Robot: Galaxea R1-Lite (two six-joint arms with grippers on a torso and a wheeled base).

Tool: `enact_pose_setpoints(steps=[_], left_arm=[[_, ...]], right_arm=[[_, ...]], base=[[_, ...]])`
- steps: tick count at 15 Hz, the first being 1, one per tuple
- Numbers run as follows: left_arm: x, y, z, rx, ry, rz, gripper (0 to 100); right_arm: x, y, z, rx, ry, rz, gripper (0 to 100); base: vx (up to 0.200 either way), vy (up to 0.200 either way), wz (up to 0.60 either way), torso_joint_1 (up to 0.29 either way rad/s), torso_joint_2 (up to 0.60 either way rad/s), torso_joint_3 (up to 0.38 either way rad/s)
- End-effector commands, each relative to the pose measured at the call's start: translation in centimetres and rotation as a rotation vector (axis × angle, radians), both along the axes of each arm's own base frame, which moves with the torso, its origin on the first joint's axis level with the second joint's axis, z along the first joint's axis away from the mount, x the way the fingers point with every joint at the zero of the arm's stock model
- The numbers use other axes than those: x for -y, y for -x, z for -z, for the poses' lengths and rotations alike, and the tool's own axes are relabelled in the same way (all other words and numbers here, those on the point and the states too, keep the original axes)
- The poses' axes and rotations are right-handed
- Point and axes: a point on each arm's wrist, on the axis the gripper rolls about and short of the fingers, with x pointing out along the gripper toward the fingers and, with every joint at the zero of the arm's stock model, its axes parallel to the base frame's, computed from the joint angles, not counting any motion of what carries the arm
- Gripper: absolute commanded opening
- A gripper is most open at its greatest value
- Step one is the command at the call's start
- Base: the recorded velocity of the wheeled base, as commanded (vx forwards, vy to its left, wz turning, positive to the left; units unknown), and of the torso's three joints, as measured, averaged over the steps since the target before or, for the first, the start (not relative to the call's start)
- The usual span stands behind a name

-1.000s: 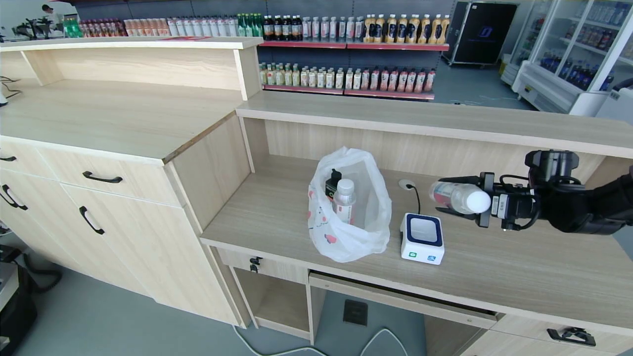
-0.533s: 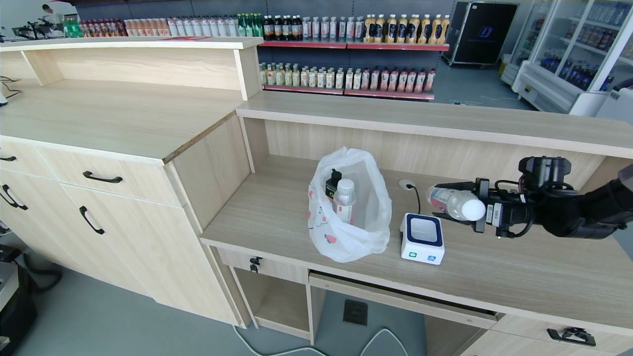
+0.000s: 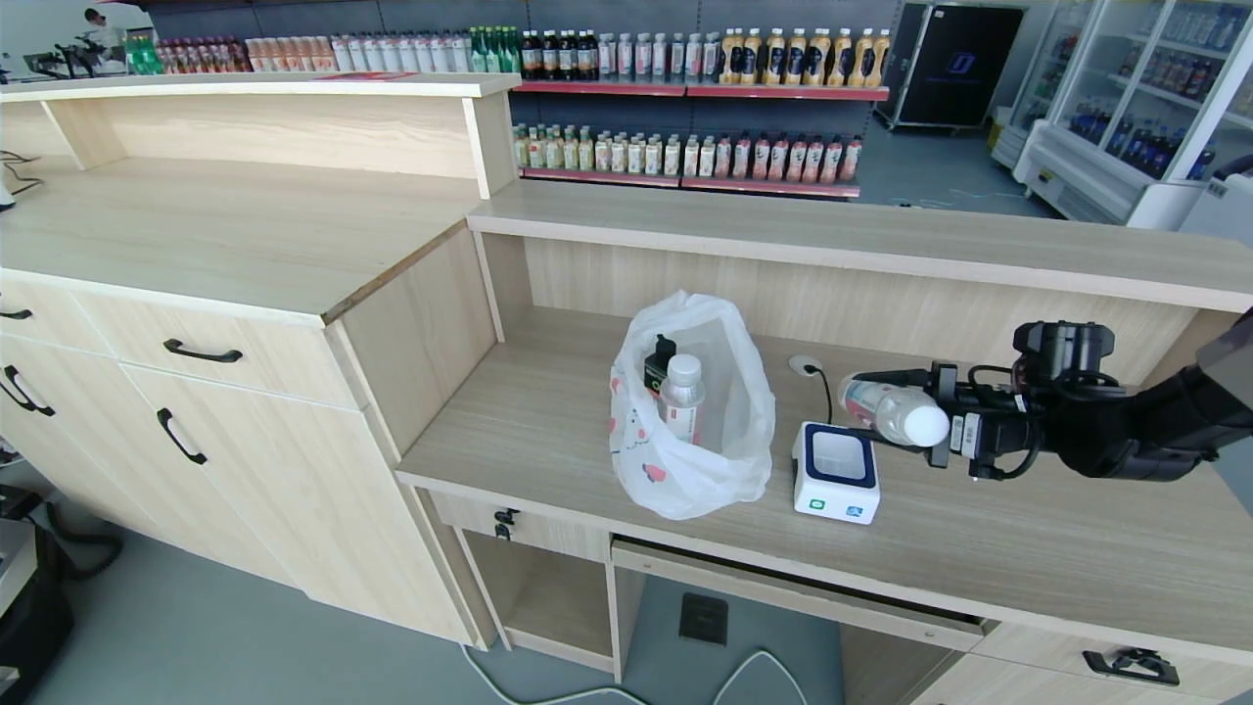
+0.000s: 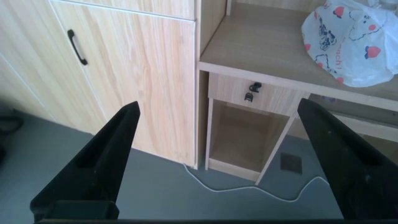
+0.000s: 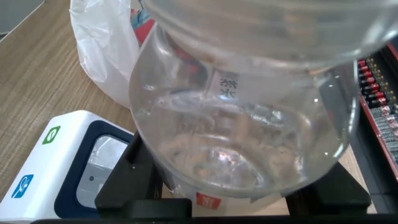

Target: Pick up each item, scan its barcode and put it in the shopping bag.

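Bottle (image 3: 896, 411), gripped sideways by the right pincer (image 3: 866, 403), should be held label-down just above the scanner (image 3: 835, 472) near the front edge of the worktop (image 3: 1028, 548).

- Light wooden counter (image 3: 1028, 548), with a raised ledge behind.
- Cabinet drawers (image 3: 284, 377) with black handles (image 3: 202, 352), on the left.
- Red shelves of bottled drinks (image 3: 685, 157), far wall.
- Glass-door coolers (image 3: 1126, 108), far right.

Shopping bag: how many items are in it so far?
2 visible: a white-capped bottle standing in the shopping bag, and a dark-topped item right behind it. Others may lie hidden lower down.
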Motion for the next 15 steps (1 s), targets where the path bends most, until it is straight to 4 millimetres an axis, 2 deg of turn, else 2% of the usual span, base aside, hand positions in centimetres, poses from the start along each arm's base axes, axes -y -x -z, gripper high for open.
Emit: enact_pose_setpoints(steps=[1, 15], left_arm=[[0.0, 0.0, 0.0, 0.000, 0.000, 0.000, 100], [0.0, 0.0, 0.0, 0.000, 0.000, -0.002, 100]], right_arm=[[-0.2, 0.0, 0.4, -0.011, -0.001, -0.005, 0], [-1.8, -0.6, 1.1, -0.015, -0.006, -0.054, 0]], base=[[0.000, 0.000, 0.00, 0.000, 0.00, 0.000], [0.000, 0.000, 0.00, 0.000, 0.00, 0.000]])
